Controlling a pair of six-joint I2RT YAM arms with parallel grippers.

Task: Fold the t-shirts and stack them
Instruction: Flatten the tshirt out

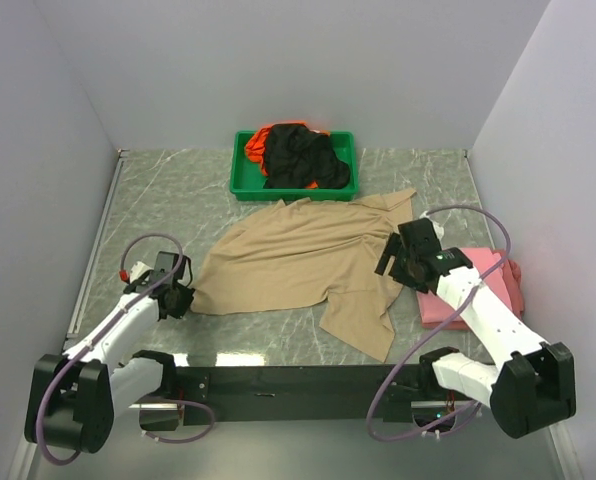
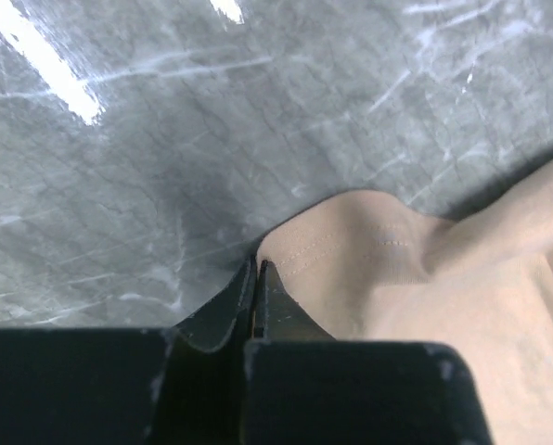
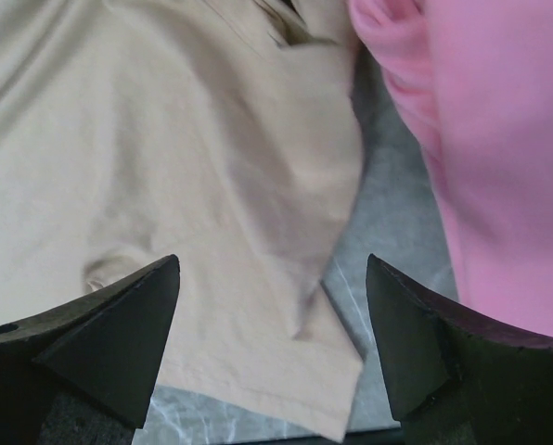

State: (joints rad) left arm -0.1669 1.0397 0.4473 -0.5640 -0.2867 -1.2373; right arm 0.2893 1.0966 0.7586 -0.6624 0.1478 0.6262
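Note:
A large tan t-shirt [image 1: 298, 260] lies spread and rumpled in the middle of the table. My left gripper [image 1: 183, 300] sits at its lower left corner. In the left wrist view the gripper [image 2: 258, 264] is shut, pinching the hem of the tan t-shirt [image 2: 425, 306]. My right gripper [image 1: 398, 262] hovers open over the shirt's right side. In the right wrist view the gripper [image 3: 272, 306] has its jaws wide apart over the tan t-shirt [image 3: 165, 167], beside the pink t-shirt [image 3: 499, 167]. The pink t-shirt [image 1: 498, 275] lies folded at the right. Black [image 1: 303, 160] and orange [image 1: 263, 145] t-shirts lie in a heap at the back.
A green plastic tray [image 1: 240, 175] at the back centre holds the black and orange shirts. White walls enclose the marbled table [image 1: 158, 200] on the left, right and back. A black rail [image 1: 298, 380] runs along the near edge between the arm bases.

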